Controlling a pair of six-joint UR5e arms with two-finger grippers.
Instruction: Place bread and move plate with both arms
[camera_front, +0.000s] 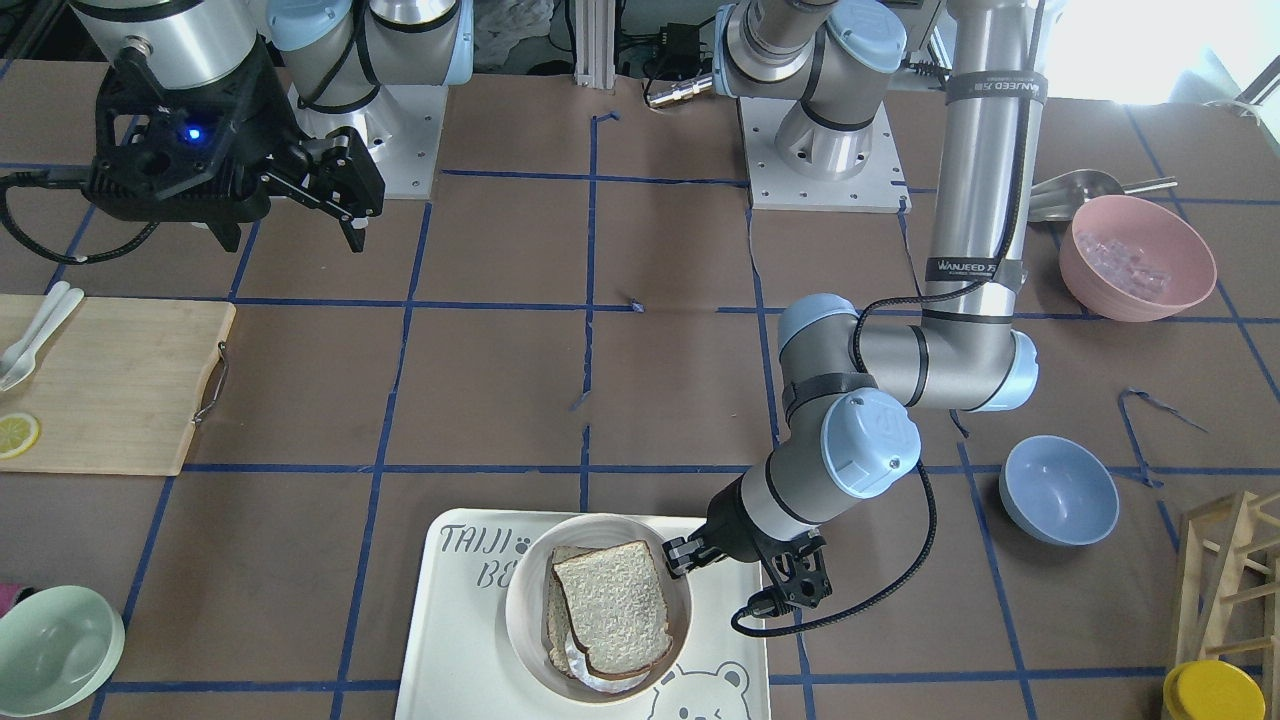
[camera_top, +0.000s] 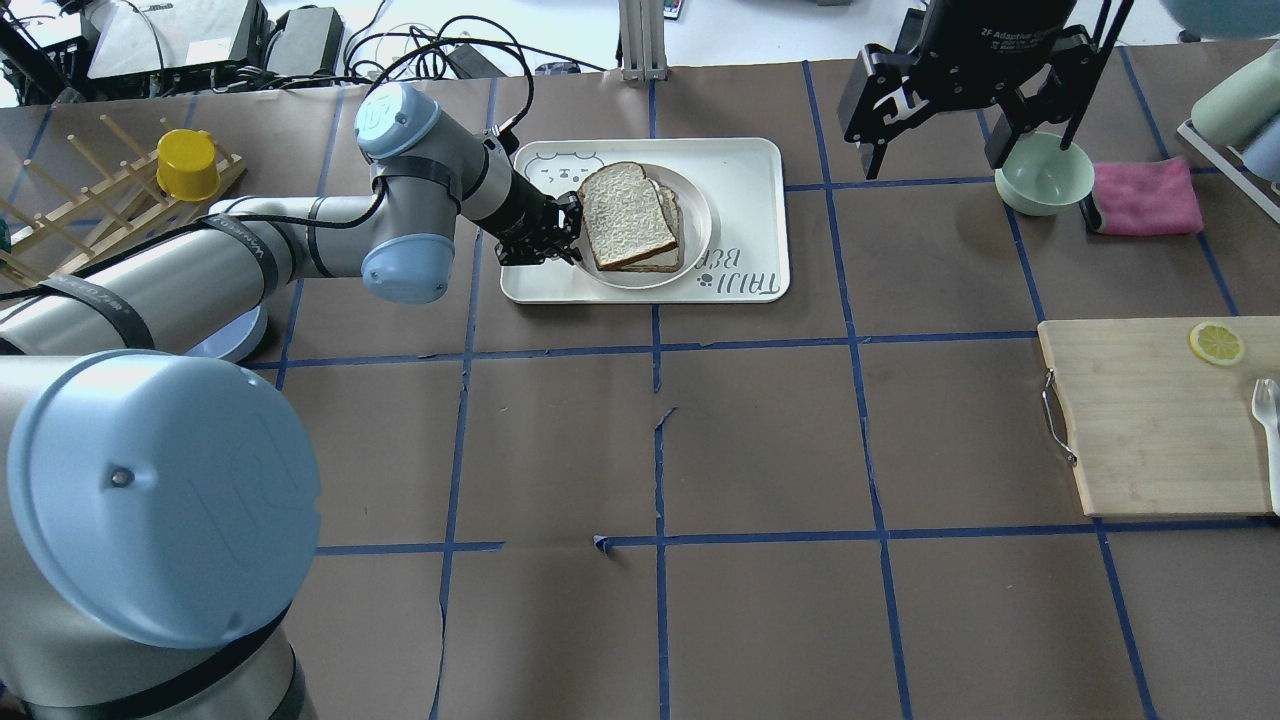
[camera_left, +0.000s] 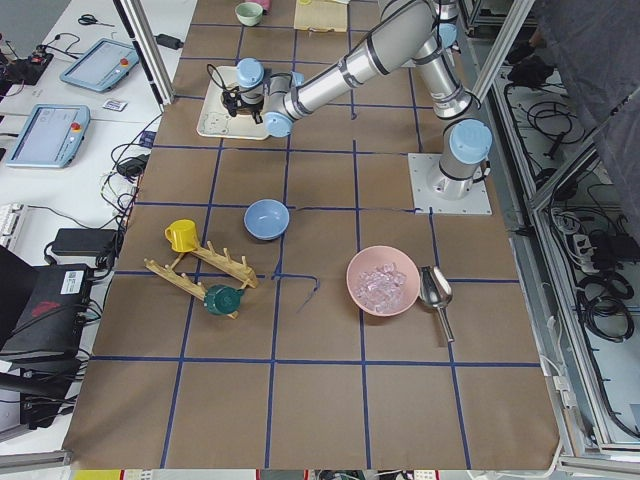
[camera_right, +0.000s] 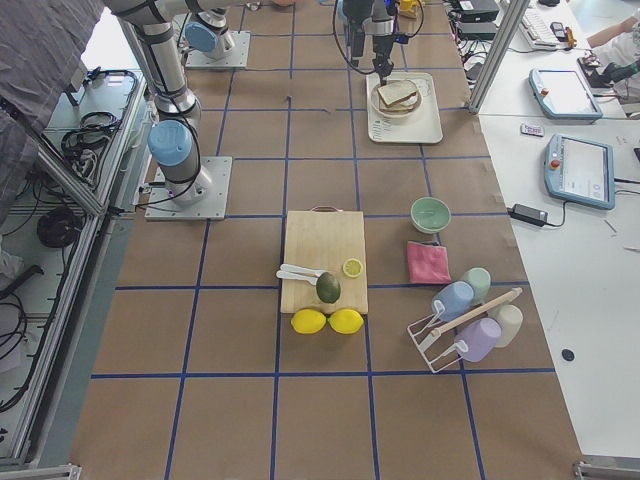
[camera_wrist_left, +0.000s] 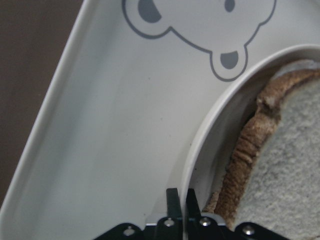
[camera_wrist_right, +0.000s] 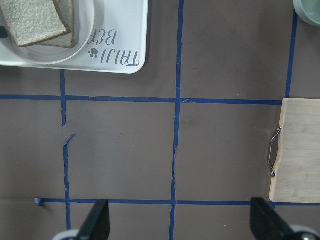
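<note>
The bread (camera_front: 610, 605), a thick pale slice with a dark crust, lies on top of a second slice in the cream plate (camera_front: 520, 620). The plate stands on the white "TAIJI BEAR" tray (camera_front: 450, 620). My left gripper (camera_front: 675, 555) is at the plate's edge, its jaws shut on the rim. The left wrist view shows the rim (camera_wrist_left: 210, 125) running between the two fingertips (camera_wrist_left: 172, 197), with the bread (camera_wrist_left: 285, 165) beside them. My right gripper (camera_top: 935, 150) hangs open and empty, high above the table and right of the tray (camera_top: 745, 190). Its wrist view shows the plate (camera_wrist_right: 75, 45) at top left.
A mint-green bowl (camera_top: 1044, 175) and a pink cloth (camera_top: 1145, 197) lie right of the right gripper. A wooden cutting board (camera_top: 1160, 420) holds a lemon slice (camera_top: 1216, 343). A blue bowl (camera_front: 1058, 490), a pink bowl (camera_front: 1137, 258) and a wooden rack (camera_top: 100, 200) are on the left arm's side.
</note>
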